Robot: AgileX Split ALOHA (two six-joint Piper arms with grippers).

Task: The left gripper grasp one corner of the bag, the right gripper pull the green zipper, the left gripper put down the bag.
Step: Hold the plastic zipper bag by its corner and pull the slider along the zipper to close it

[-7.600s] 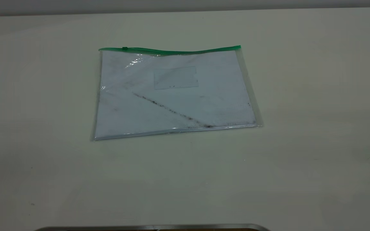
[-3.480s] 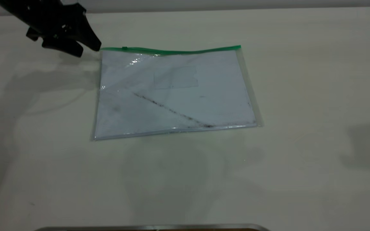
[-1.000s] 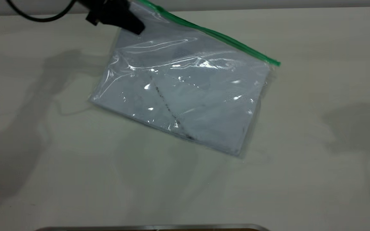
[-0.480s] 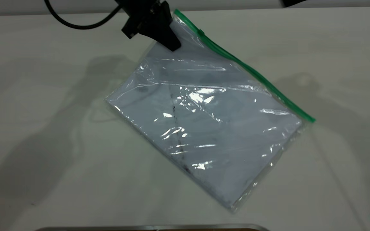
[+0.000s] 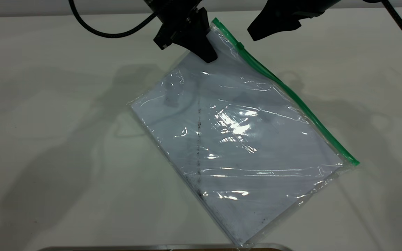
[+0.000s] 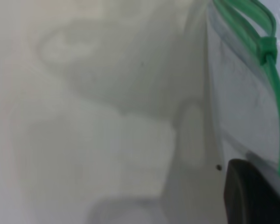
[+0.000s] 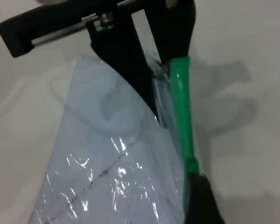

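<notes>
The left gripper [image 5: 206, 52] is up near the far side of the table [image 5: 47, 139], close to the middle. Its fingers are pinched tight on 1 top corner of the bag [image 5: 236, 139]. The bag hangs down from that corner, tilted, and it slopes toward the near edge of the table. Its low corner reaches almost to that edge. I cannot tell if the low part touches the table.

The bag is clear and shiny, with white paper [image 5: 187, 115] inside. A dark smudge line [image 5: 198, 139] runs down the paper.

The green zipper [image 5: 291, 97] goes along the bag's right edge, from the held corner down to the far right corner. The little slider [image 5: 240, 45] sits on the zipper, just below the held corner.

The right gripper [image 5: 257, 34] is just to the right of the slider, near it. In the outside view it does not touch the zipper. In the right wrist view, 1 dark finger [image 7: 203, 200] is right beside the green strip [image 7: 183, 112]. I cannot tell if the right gripper's fingers are apart or together.

In the left wrist view, the slider [image 6: 266, 46] and the zipper [image 6: 277, 98] are very close, and 1 dark finger [image 6: 252, 193] lies on the bag [image 6: 242, 93].
</notes>
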